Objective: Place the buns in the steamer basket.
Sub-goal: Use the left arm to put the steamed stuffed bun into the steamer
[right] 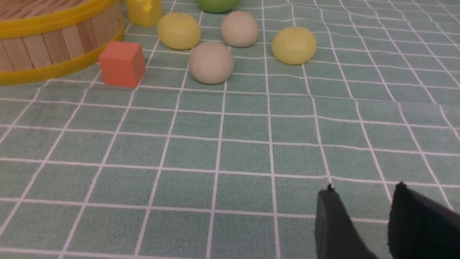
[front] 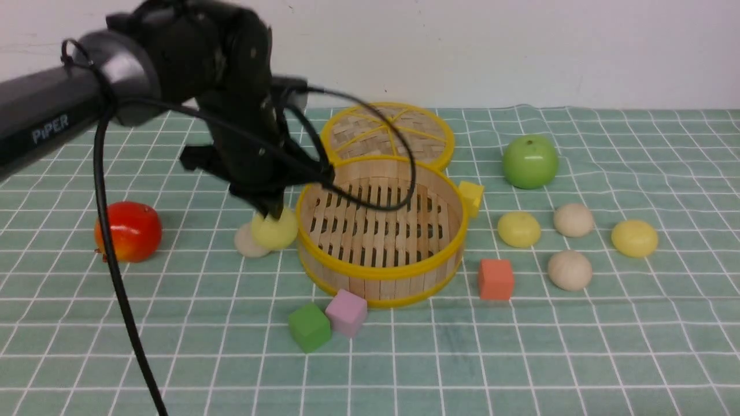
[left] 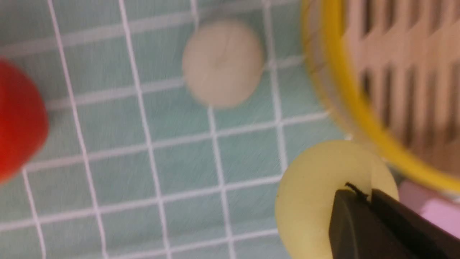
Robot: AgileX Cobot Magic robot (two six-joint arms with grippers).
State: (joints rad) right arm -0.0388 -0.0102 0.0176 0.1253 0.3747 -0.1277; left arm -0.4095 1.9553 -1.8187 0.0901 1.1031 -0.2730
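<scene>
The steamer basket (front: 381, 271) stands mid-table with nothing on its slatted floor; its yellow rim (left: 345, 90) shows in the left wrist view. Just left of it, my left gripper (front: 273, 212) is shut on the top of a pale yellow bun (front: 276, 232) (left: 312, 201), jaws pressed together (left: 363, 196). A beige bun (front: 247, 242) (left: 222, 63) lies beside it on the cloth. Right of the basket lie two yellow buns (front: 519, 229) (front: 634, 237) and two beige buns (front: 573, 219) (front: 569, 270). My right gripper (right: 363, 189) is open over bare cloth, well short of them.
The woven lid (front: 387, 133) lies behind the basket. A red apple (front: 128, 231) sits far left, a green apple (front: 530, 162) back right. Foam cubes ring the basket: yellow (front: 471, 196), orange (front: 495, 279), green (front: 309, 327), pink (front: 346, 312). A black cable loops over the basket.
</scene>
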